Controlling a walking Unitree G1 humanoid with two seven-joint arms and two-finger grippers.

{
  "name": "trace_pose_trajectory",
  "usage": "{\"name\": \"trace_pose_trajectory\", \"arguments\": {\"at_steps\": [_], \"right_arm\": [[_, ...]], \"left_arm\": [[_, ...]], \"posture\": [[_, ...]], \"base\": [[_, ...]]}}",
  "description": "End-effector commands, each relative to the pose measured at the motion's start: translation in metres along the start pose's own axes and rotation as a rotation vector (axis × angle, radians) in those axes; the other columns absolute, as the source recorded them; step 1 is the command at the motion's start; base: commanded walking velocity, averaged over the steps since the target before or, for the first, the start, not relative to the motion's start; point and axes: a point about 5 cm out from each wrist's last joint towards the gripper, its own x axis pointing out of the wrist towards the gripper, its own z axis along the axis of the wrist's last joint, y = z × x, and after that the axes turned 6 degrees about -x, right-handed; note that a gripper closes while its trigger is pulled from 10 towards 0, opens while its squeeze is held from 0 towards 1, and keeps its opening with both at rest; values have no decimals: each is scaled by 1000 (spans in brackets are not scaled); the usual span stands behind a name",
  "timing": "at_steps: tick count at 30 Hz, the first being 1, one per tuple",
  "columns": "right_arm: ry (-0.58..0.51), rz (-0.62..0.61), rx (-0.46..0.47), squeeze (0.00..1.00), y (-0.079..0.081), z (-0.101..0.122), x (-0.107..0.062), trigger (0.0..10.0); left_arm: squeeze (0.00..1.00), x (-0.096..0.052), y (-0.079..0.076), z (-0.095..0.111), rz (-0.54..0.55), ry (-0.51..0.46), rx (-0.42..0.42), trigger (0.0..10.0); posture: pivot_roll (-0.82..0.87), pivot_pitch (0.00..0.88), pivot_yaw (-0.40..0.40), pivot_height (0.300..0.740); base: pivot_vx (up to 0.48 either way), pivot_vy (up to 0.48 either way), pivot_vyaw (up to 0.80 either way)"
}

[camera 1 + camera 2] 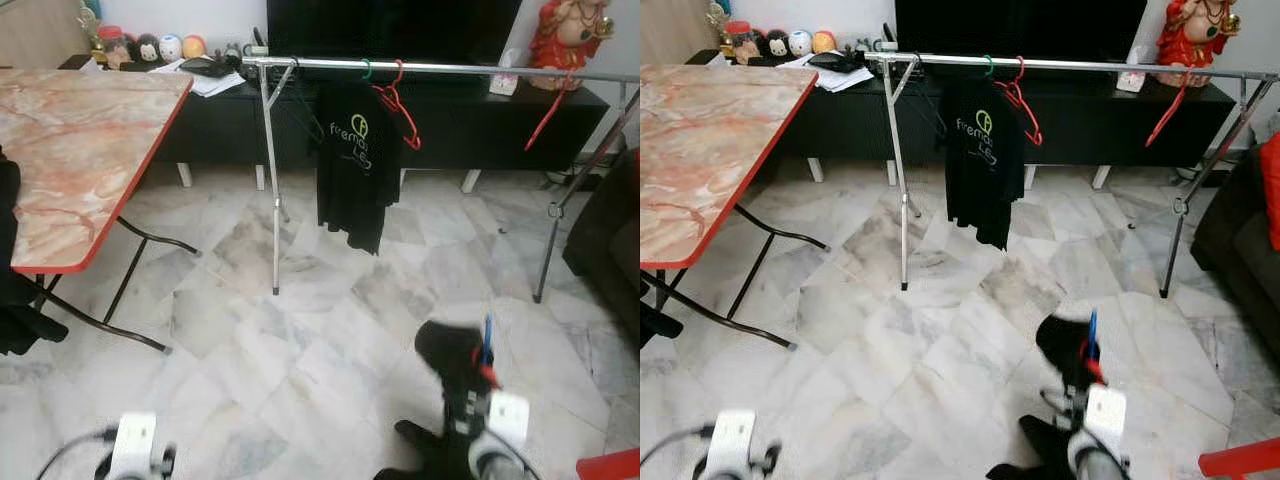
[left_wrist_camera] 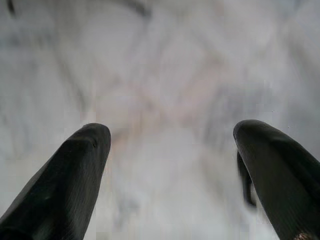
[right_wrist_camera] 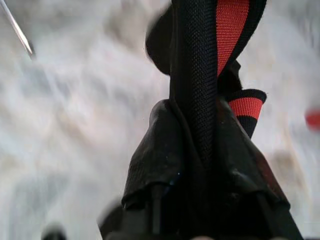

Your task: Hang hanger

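Note:
A silver clothes rack (image 1: pixel 450 68) stands ahead across the marble floor. On its rail hang a black T-shirt (image 1: pixel 355 160) on a green hook, an empty red hanger (image 1: pixel 400 105) beside it, and another red hanger (image 1: pixel 548 115) further right. My right gripper (image 3: pixel 200 130) is low at the front right, shut on a black garment with red trim (image 3: pixel 227 30). That garment (image 1: pixel 450 350) bunches above the gripper, with a small blue piece (image 1: pixel 487 330) sticking up from it. My left gripper (image 2: pixel 172 145) is open over bare floor, holding nothing.
A marble-top folding table (image 1: pixel 70 150) with a red edge stands at the left. A black TV cabinet (image 1: pixel 480 120) runs behind the rack. A dark sofa (image 1: pixel 610 250) sits at the right, and a red object (image 1: pixel 610 465) is at the bottom right corner.

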Motion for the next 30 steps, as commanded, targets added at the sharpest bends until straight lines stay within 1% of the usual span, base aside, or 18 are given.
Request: {"name": "trace_pose_trajectory", "arguments": {"at_steps": [1, 2, 3, 5, 6, 7, 16, 20, 23, 30], "right_arm": [[30, 0, -25, 0, -2, -4, -1, 10000], [49, 0, -30, 0, -2, -8, -2, 10000], [86, 2, -63, 0, -3, -16, -4, 10000], [117, -16, -80, 0, -6, -22, -6, 10000], [109, -23, -55, 0, -7, -20, -6, 10000], [95, -17, -52, 0, -6, -17, -5, 10000], [33, -14, -61, 0, -5, 3, 3, 10000], [12, -9, -65, 0, -4, 10, 5, 10000], [2, 6, -96, 0, 1, 13, 6, 10000], [-18, 19, -90, 0, 7, 18, 8, 10000]], "left_arm": [[0, -2, -5, -8, -33, 45, 36, 10000], [0, -2, -6, -12, -38, 61, 43, 10000], [0, -4, -7, -19, -36, 94, 34, 10000], [0, -6, -8, -23, -34, 111, 21, 10000], [0, -6, -9, -24, -33, 113, 13, 10000], [0, -6, -9, -24, -33, 112, 12, 10000], [0, -5, -14, -23, -48, 120, 19, 10000], [0, -5, -14, -22, -48, 117, 20, 10000], [0, -5, -13, -24, -39, 122, 20, 10000], [0, -7, -10, -29, -26, 140, 19, 10000]], "posture": [[-21, 0, -45, 740], [-21, 0, -45, 740], [-16, 0, -52, 740], [-8, 0, -57, 740], [-3, 0, -61, 740], [-8, 0, -59, 740], [-10, 0, -60, 740], [-6, 0, -59, 740], [-4, 0, -59, 740], [7, 0, -58, 740]], "base": [[0, 0, 0], [0, 0, 0], [0, 0, 0], [0, 0, 0], [0, 0, 0], [0, 0, 0], [0, 0, 0], [-247, 0, 0], [-255, 0, 0], [-267, 0, 0]]}}
